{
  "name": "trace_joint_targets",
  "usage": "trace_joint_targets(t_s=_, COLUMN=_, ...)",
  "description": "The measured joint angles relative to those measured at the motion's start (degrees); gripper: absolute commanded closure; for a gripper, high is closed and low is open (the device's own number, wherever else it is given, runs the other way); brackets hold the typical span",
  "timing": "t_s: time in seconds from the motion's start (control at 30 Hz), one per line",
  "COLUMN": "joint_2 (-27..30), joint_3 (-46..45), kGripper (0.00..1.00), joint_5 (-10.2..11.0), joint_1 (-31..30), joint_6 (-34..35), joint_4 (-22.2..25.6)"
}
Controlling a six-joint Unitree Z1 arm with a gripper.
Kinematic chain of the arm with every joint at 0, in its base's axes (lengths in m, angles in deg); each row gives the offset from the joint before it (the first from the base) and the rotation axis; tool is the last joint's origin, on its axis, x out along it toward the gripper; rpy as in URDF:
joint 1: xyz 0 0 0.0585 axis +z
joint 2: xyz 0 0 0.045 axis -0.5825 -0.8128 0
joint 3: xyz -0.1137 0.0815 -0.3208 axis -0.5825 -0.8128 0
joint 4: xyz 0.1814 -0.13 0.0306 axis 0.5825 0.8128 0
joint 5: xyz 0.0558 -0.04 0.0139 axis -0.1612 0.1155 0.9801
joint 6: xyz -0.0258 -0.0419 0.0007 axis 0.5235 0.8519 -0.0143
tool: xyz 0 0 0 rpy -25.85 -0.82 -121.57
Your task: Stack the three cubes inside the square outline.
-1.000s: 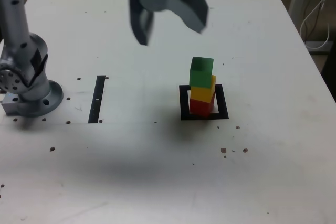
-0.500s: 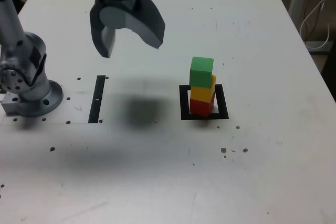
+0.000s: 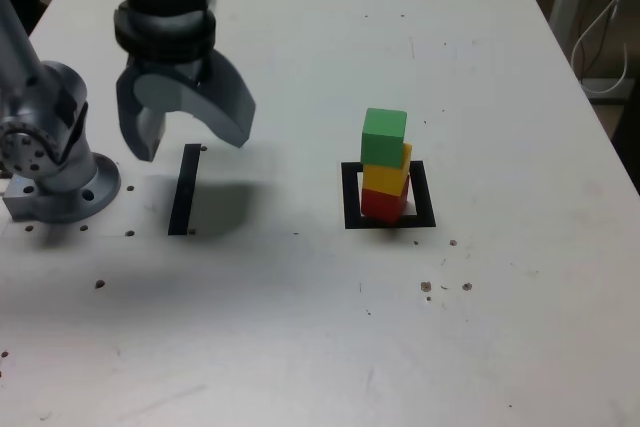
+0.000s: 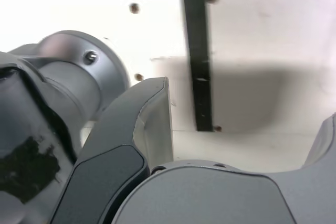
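Only the exterior view shows the green cube (image 3: 384, 137) atop the yellow cube (image 3: 386, 178) and red cube (image 3: 384, 203), stacked inside the square outline (image 3: 424, 194). The gripper (image 3: 196, 147) stands wide open, holding nothing.

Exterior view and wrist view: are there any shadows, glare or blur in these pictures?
Exterior view: a soft shadow on the table beside the black strip; the gripper slightly soft, the green cube crisper. Wrist view: the tabletop glaring white towards one corner, a broad grey shadow beside the strip.

The wrist view's edges crop the pincer (image 4: 251, 98).
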Motion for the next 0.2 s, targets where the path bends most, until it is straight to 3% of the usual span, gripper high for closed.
trace_joint_targets(t_s=0.2, joint_2=0.0, joint_3=-1.9, kGripper=0.0, joint_5=0.1, joint_1=0.7, joint_6=0.0, joint_4=-1.6)
